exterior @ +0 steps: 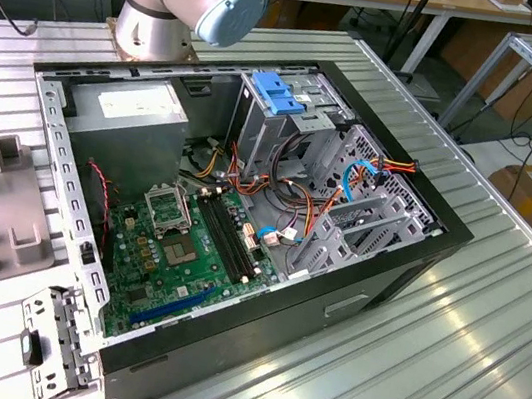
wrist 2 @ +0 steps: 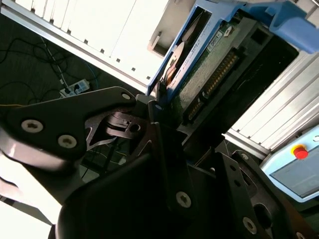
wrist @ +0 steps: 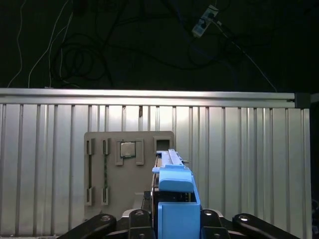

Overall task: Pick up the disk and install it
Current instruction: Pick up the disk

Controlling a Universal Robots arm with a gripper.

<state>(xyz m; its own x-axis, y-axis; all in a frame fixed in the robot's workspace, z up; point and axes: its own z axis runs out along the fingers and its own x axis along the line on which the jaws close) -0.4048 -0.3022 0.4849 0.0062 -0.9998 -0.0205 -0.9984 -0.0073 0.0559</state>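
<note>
Showing smooth bright-blue plastic rails on the disk (wrist 2: 209, 69). Wearing matt black metal on the gripper (wrist 2: 152, 112). Gleaming as ribbed, bare aluminium across the table (wrist: 249, 159).

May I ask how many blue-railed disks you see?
1: the disk is clamped in the claw, held clear of the table; others might be hidden inside the drive cage.

Case (exterior: 351, 304) open-topped; cable tangle (exterior: 308, 202) crowds gap beside drive cage (exterior: 274, 135), power-supply box (exterior: 127, 132) fills corner. Table (exterior: 489, 326) bare at exterior view's right. Fixture plate (wrist: 130, 191) lies ahead of gripper (wrist: 177, 221) clamping disk (wrist: 174, 181).
</note>
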